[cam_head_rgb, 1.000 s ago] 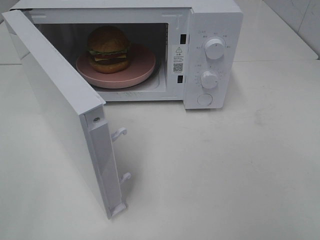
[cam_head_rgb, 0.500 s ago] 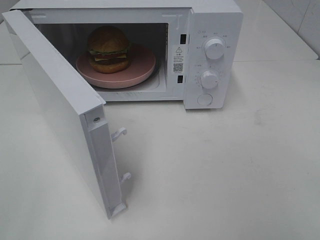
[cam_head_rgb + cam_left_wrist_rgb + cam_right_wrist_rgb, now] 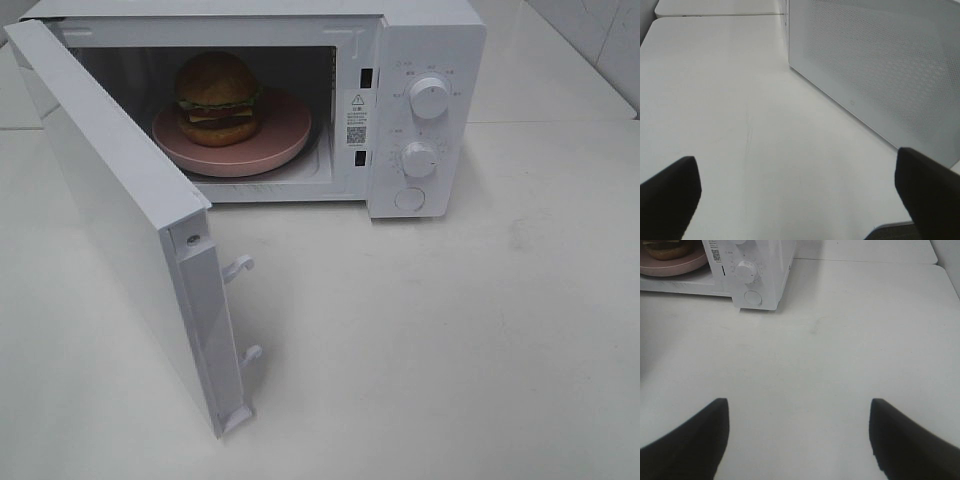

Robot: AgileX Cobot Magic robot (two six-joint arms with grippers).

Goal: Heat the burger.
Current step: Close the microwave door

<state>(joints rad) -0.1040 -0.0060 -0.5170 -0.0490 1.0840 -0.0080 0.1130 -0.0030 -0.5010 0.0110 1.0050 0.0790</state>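
Overhead view, clock positions taken from frame centre.

Table (image 3: 450, 330): white, fills the frame from 3 round to 9.

Microwave (image 3: 440, 50): white, at 12, cavity facing 6. Control panel on its 3 o'clock side. Cavity is dark.

Door (image 3: 110, 210): hinged on the 9 o'clock side, swung wide and running from 10 out toward 7. Inner edge faces the camera. The left wrist view shows its dotted outer face (image 3: 880, 65) standing on the table beyond the fingers.

Left gripper (image 3: 797, 172): seen in its wrist view only. Jaws spread wide, nothing between them but bare table. Both dark fingers (image 3: 670, 197) are clear of the door.

Right gripper (image 3: 799, 405): seen in its wrist view only. Jaws wide, nothing held. The fingers (image 3: 695, 440) hang over bare table, well apart from the microwave front, which lies ahead of them.

Plate (image 3: 285, 135): round, pink, flat on the cavity floor at about 11. Its rim (image 3: 675, 262) also shows in the right wrist view.

Burger (image 3: 217, 98): on the plate inside the cavity, upright and off-centre toward the plate's 10. Bun on top, with lettuce, cheese and patty layers visible. Only a sliver (image 3: 667, 247) shows in the right wrist view.

Knobs: upper (image 3: 430, 98) and lower (image 3: 418, 159), both on the panel at about 1. Pointer settings are too small to read.

Button (image 3: 409, 198): round, just under the lower knob.

Latch hooks: two on the door edge, upper (image 3: 240, 266) and lower (image 3: 250, 354), pointing toward 3.
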